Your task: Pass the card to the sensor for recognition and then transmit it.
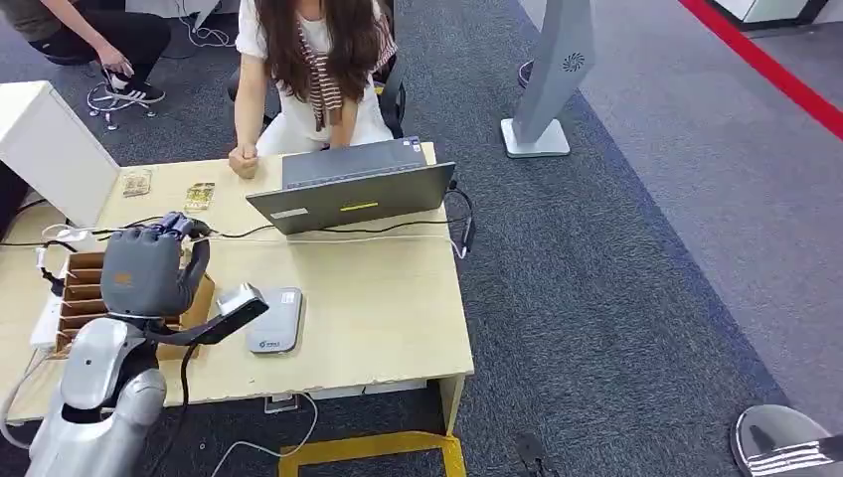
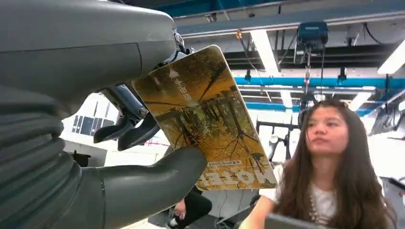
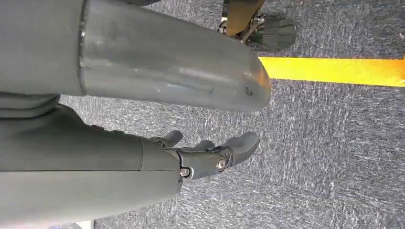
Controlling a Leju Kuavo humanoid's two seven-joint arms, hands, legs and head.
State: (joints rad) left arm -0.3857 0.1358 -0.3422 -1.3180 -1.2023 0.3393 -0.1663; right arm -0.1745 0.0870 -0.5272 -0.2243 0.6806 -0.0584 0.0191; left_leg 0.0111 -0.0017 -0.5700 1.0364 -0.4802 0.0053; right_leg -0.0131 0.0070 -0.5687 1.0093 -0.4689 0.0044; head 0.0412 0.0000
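Fingers (image 2: 129, 126) of left hand (image 1: 149, 270) pinched card (image 2: 205, 119) against thumb | right hand (image 3: 143, 143) hung empty, fingers apart | risk: thin pinch, card could slip before reaching sensor (image 1: 275, 320) on desk (image 1: 378, 308)

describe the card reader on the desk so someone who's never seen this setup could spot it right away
Start at the light wooden desk with the open grey laptop. On the near side of the laptop, toward the desk's front edge, lies the card reader, just right of the robot's raised left hand. It is a flat, silver-grey pad with rounded corners, unlike the brown cardboard box of slots nearby.
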